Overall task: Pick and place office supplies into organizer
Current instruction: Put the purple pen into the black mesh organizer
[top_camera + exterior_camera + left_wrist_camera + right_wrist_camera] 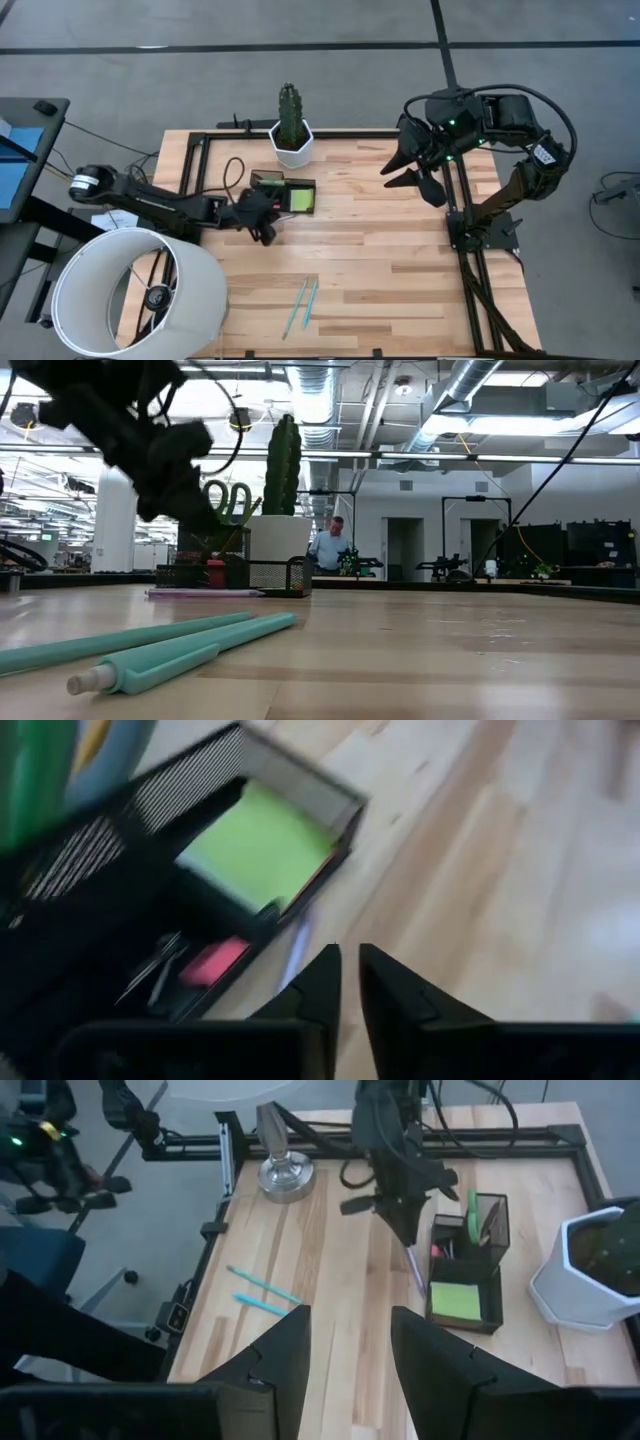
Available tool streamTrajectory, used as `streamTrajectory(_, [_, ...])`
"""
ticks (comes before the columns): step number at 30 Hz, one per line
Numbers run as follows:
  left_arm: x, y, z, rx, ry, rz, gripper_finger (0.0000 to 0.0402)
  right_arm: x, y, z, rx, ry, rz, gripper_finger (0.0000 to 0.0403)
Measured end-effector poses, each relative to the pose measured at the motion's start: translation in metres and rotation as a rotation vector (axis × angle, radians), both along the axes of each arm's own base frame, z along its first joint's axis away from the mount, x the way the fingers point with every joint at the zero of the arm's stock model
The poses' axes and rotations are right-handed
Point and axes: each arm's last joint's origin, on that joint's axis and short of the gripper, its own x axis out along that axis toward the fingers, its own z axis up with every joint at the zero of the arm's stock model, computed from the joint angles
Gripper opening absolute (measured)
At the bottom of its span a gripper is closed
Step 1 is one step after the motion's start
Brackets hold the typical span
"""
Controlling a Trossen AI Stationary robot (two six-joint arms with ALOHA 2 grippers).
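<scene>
Well, the left arm's tool [266,232] hung low over the pale wooden plank bench [380,250], just beside the near edge of the small black mesh organizer tray [268,181]. Its two dark fingers [322,982] stood a narrow slit apart with nothing between them. In the left wrist view the organizer lay right ahead of those fingers: a lime-green square sticky-note pad [258,845] sat in one compartment, and a pink eraser [212,960] lay in the next one, with some thin metal clips beside it. A thin purple pen [205,593] lay on the bench against the tray's front. Green-handled scissors [231,500] stood upright out of the taller section. Behind the tray stood a white hexagonal pot holding a green cactus [291,128]. Nearer the bench's front edge, well apart from the tray, two teal pens [300,305] lay side by side. The right arm's tool [404,170] waited high over the far right corner, fingers parted and empty.
</scene>
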Motion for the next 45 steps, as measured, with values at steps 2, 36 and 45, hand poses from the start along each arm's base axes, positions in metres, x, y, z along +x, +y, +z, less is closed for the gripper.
streamTrajectory(2, [-0.007,0.003,-0.011,-0.002,0.033,0.015,0.0050,0.001,0.000,0.001,-0.001,-0.009,0.000,0.0133])
streamTrajectory(36, [-0.072,0.008,-0.088,0.138,0.079,-0.133,0.0126,0.001,0.000,0.001,-0.003,-0.015,0.001,0.0134])
streamTrajectory(45, [-0.070,0.008,-0.090,0.161,0.066,-0.179,0.0126,0.021,-0.001,-0.008,-0.017,0.016,0.016,0.0134])
